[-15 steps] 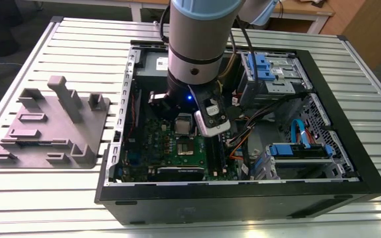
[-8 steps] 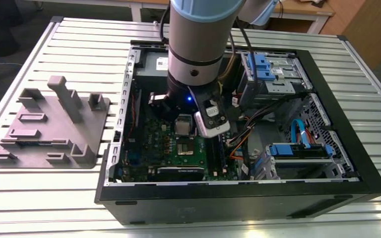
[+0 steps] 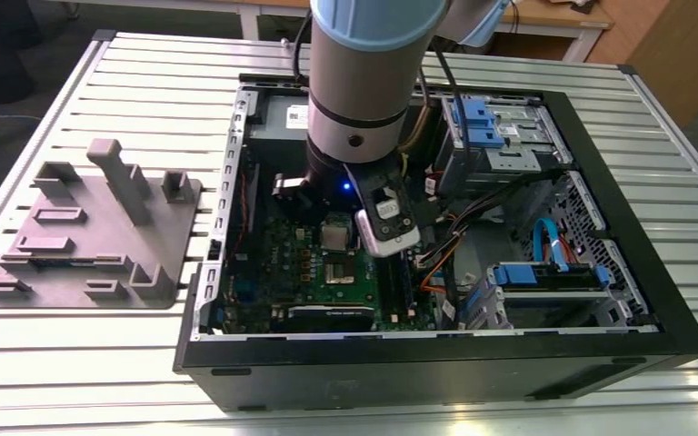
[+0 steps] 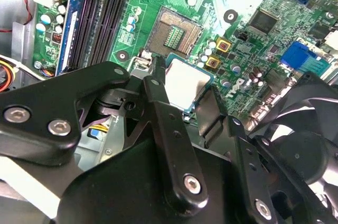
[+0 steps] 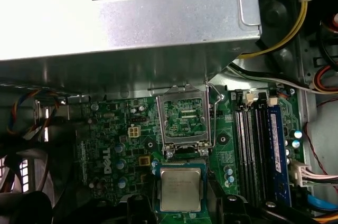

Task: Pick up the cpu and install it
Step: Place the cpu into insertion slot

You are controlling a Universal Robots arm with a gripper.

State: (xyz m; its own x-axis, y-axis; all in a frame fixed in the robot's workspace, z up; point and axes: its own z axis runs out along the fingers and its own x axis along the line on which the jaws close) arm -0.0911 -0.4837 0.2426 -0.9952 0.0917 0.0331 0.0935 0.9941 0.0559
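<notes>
A slotted metal table (image 3: 143,91) carries an open computer case (image 3: 446,368), and the arm (image 3: 367,73) reaches down into it from above. On the exterior view's left, well apart from the case, the grey moulded plate (image 3: 83,245) stands with no chip visible on it.

Inside the case the green motherboard (image 5: 105,145) lies flat. Its socket (image 5: 185,118) sits open below the silver power supply box (image 5: 132,23), with the metal frame swung up and the contact field bare.

The gripper (image 4: 184,94) hangs low over the board, just beside the socket. Its black fingers (image 4: 158,97) are closed on opposite edges of the cpu (image 4: 186,81), so the jaws stand clamped on the chip. In both wrist views the cpu's silvery top faces up, held level above the board and next to the socket, not over it and not in it.

By my reading, the pick-up is done and the chip has been brought into the case. Aligning it over the socket, setting it down and closing the frame are not yet done.
</notes>
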